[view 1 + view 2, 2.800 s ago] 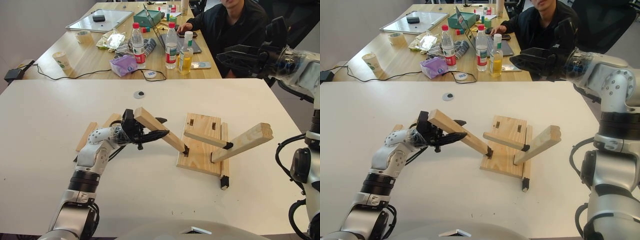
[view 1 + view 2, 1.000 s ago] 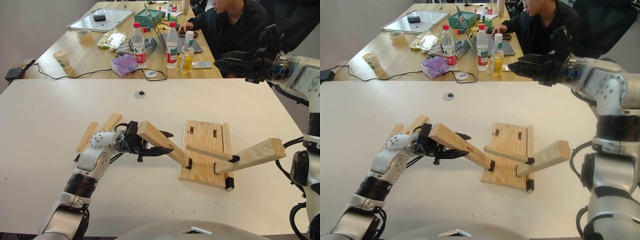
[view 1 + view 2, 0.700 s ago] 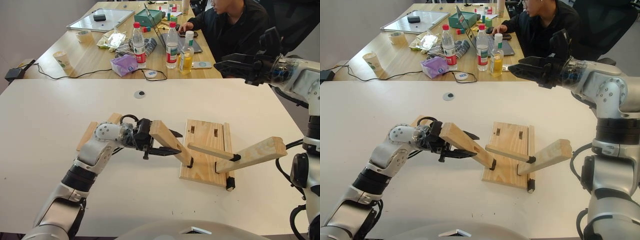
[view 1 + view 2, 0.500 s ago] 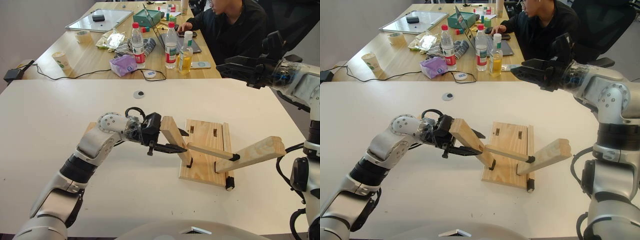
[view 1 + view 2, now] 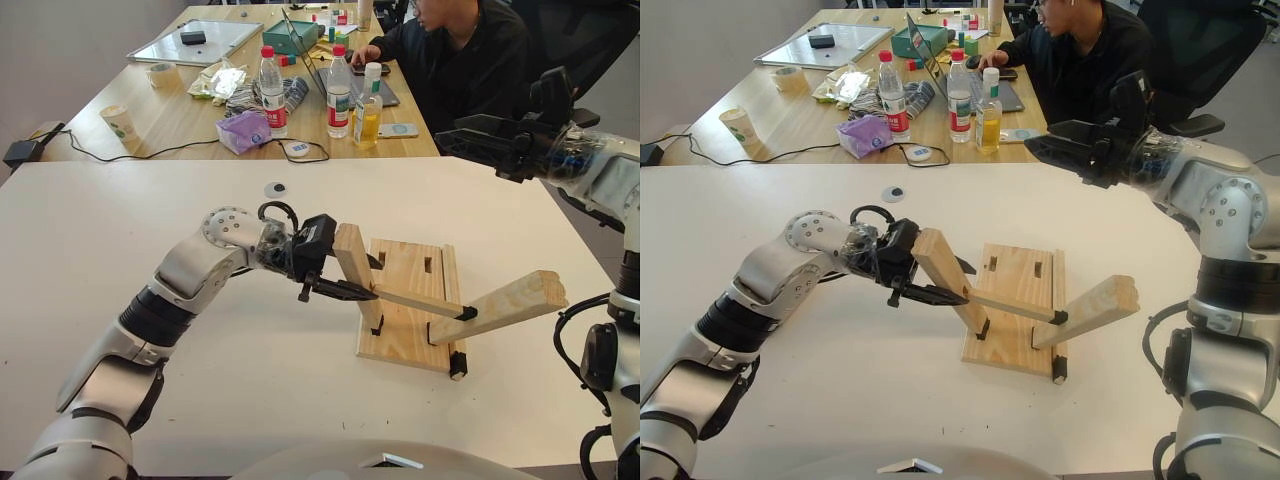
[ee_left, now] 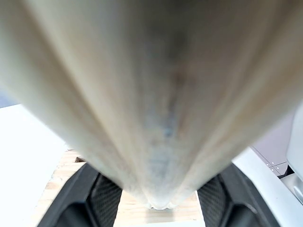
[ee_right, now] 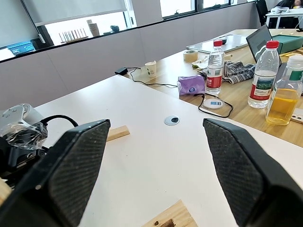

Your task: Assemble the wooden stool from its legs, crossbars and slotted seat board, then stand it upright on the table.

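The left end effector point(image 5: 366, 280) is clamped on a wooden leg point(image 5: 940, 262) a little above its midpoint. The left wrist view confirms this, with a padded finger pressed on either side of the wood. The leg's foot sits at the near-left corner of the seat board point(image 5: 408, 336), which lies flat on the desk point(image 5: 120, 250), somewhat toward the right edge and nearer the front edge than the back. The leg's long axis rises steeply out of that corner, its top tipped toward the left and back edges, so it is not yet square to the board. A thin crossbar point(image 5: 420, 303) runs from low on this leg across the board to a second leg point(image 5: 500, 305). That leg stands nearly upright in the board. The right end effector point(image 5: 448, 135) hangs open and empty, high over the back-right part of the desk and well apart from all the wood. The left arm is therefore the one placed to finish righting its leg, probably by tipping the top toward the right edge until it stands plumb in the slot. The second leg lies on the right arm's side.
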Controlling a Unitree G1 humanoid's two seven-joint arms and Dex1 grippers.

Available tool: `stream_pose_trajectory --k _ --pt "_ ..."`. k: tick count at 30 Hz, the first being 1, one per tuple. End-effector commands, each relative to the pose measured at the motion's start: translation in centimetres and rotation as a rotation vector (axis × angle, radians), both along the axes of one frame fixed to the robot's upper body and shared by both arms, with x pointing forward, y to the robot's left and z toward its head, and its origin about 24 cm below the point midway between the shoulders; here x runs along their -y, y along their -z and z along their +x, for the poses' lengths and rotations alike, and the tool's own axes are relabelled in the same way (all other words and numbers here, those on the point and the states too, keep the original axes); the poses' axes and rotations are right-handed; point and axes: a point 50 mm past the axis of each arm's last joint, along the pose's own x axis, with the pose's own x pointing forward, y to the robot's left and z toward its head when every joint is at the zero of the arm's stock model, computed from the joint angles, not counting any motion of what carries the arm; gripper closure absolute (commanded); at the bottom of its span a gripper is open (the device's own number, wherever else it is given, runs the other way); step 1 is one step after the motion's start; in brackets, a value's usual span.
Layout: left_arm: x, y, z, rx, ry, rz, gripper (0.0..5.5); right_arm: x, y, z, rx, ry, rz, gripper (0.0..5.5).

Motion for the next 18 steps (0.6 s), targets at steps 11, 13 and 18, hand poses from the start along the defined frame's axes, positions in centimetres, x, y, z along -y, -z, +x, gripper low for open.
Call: stream_pose_trajectory --k 11,13,18 --pt "-4.1 9.7 -1.0 -0.240 -0.130 0.647 3.47 0.0 0.7 -1.0 -0.012 0.013 0.037 1.88" --pt "-3.6 9.7 -0.8 -0.219 -0.102 0.675 3.47 0.2 0.9 -1.2 -0.011 0.026 0.042 1.88" --pt "-2.8 10.1 -0.2 -0.185 -0.048 0.767 3.47 0.4 1.4 -1.9 -0.004 0.063 0.058 1.88"
